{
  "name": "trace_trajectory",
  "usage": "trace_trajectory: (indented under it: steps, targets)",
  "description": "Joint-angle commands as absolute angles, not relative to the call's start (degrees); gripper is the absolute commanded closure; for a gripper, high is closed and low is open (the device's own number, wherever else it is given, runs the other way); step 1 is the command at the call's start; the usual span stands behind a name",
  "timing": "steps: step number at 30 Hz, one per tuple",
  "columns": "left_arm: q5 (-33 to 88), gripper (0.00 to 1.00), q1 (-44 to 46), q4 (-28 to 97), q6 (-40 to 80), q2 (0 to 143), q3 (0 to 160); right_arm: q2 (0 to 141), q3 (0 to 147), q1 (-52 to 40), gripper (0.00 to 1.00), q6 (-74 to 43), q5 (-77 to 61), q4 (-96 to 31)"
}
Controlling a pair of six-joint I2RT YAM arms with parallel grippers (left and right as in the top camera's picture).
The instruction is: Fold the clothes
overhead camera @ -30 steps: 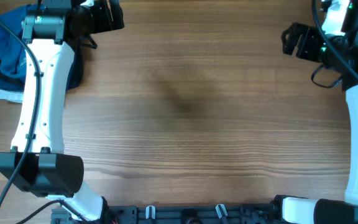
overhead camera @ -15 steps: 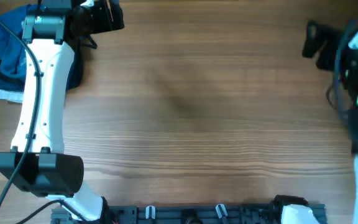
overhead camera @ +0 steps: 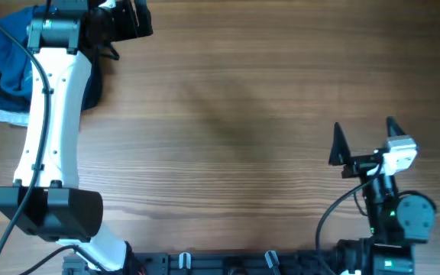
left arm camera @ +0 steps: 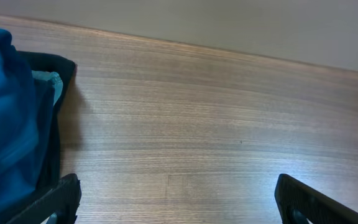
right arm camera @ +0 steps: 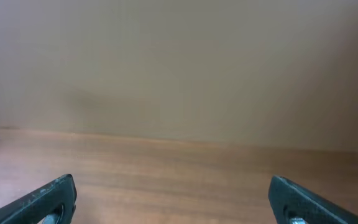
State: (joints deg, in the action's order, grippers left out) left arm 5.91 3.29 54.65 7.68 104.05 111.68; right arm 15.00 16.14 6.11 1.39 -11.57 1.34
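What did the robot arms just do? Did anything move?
The right hand swung from the far right corner back to the near edge of the table, close to its base. It is open and took hold of nothing. The left hand stayed open by the blue clothes, and the clothes did not move.

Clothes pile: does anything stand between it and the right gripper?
Only the robot's own left arm, which stretches across the right edge of the blue clothes pile. Otherwise bare table lies between it and the open right gripper.
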Motion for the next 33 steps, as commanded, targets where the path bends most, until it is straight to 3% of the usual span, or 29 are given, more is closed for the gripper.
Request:
trace_trajectory:
  steps: [1, 12, 33]
  targets:
    - [6.39, 0.0, 3.42, 54.59, 8.19, 104.25, 111.31, 10.33, 9.61, 3.66, 0.0, 1.54, -11.09, 3.16]
    - [6.39, 0.0, 3.42, 54.59, 8.19, 104.25, 111.31, 0.16, 0.27, 2.68, 0.01, 3.05, -10.13, 2.0]
    - [6.39, 0.0, 3.42, 54.59, 8.19, 104.25, 111.31, 0.21, 0.3, 2.68, 0.0, 7.49, -10.11, 0.8]
